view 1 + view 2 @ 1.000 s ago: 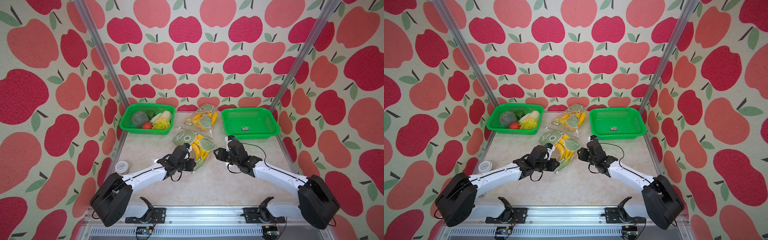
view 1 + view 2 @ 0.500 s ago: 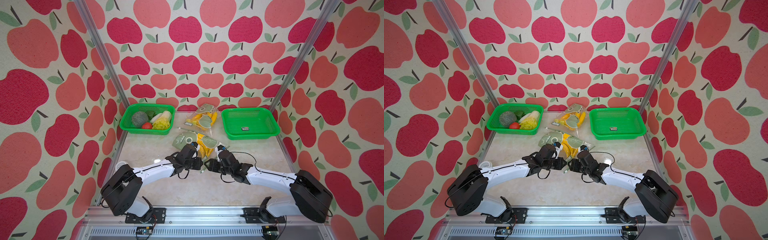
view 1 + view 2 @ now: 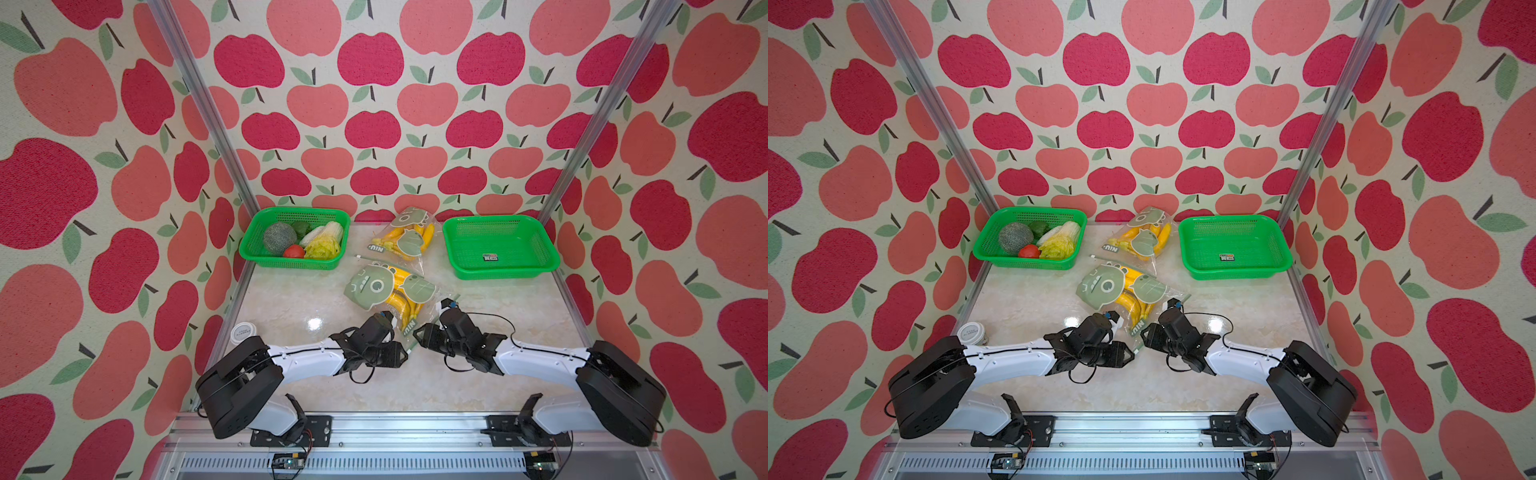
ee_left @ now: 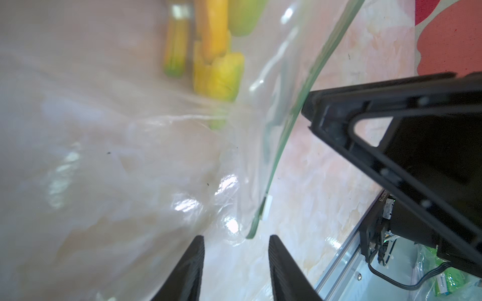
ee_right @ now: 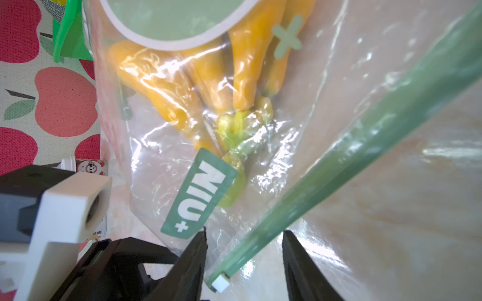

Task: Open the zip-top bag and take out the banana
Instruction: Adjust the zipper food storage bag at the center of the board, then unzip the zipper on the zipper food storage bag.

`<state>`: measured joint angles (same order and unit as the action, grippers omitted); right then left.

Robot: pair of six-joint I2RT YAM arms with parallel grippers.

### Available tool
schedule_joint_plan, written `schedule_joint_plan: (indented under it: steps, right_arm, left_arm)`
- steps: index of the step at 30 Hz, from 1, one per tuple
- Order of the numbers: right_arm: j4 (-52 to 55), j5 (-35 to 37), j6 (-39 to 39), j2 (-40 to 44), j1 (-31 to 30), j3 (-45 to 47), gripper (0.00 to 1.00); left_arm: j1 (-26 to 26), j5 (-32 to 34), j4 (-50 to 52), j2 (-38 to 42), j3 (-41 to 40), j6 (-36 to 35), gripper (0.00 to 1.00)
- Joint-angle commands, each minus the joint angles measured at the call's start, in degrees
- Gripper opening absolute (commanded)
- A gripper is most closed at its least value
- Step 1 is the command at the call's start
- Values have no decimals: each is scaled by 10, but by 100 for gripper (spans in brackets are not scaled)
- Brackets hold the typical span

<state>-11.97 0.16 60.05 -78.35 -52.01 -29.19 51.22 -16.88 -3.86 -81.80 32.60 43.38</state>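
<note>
Zip-top bag (image 5: 161, 187): clear plastic film, glossy and crinkled; strong glare is noted. Printed patches are matt green. The zip strip (image 5: 339, 166) is recorded as translucent green plastic. Banana (image 5: 156, 86) skin is seen through the film as smooth.

Table top (image 3: 291, 307): marble-patterned, polished; lamp reflections are observed.

Green basket (image 3: 505, 272): moulded plastic mesh, slight sheen.

Walls (image 3: 374, 124): apple print, grainy, matt.

Corner post (image 3: 199, 104): bare brushed metal.

Left arm shell (image 3: 307, 361): smooth white plastic.

Fingers (image 4: 190, 265) of the left gripper (image 4: 236, 237): matt black, finely ribbed edges.
</note>
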Motion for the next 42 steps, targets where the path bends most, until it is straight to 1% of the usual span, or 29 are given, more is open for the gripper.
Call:
schedule_joint_plan:
  steps: [1, 4, 10, 16, 23, 30, 37, 42]
  right_arm:
    - [-7, 5, 12, 7, -4, 8, 50]
    - [-12, 4, 12, 8, -10, 12, 50]
    - [-21, 9, 17, 22, -13, 27, 49]
    - [-37, 3, 15, 39, -14, 46, 48]
    - [-82, -9, 3, 66, -24, 71, 47]
    - [-150, -33, 7, 100, -24, 106, 46]
    - [-212, -44, 45, 105, -23, 123, 45]
    - [-231, -41, 78, 117, -17, 129, 45]
  left_arm:
    - [1, 2, -40, -13, -2, 14, 38]
    - [0, 4, -61, -24, 1, 15, 35]
    - [-2, 6, -67, -47, 7, 22, 16]
    - [0, 13, -91, -26, -7, 29, 1]
    - [8, 18, -128, -12, -15, 28, 0]
    - [12, 24, -193, 15, -33, 27, 0]
    - [14, 22, -244, 22, -40, 28, 0]
    - [16, 27, -267, 36, -45, 25, 0]
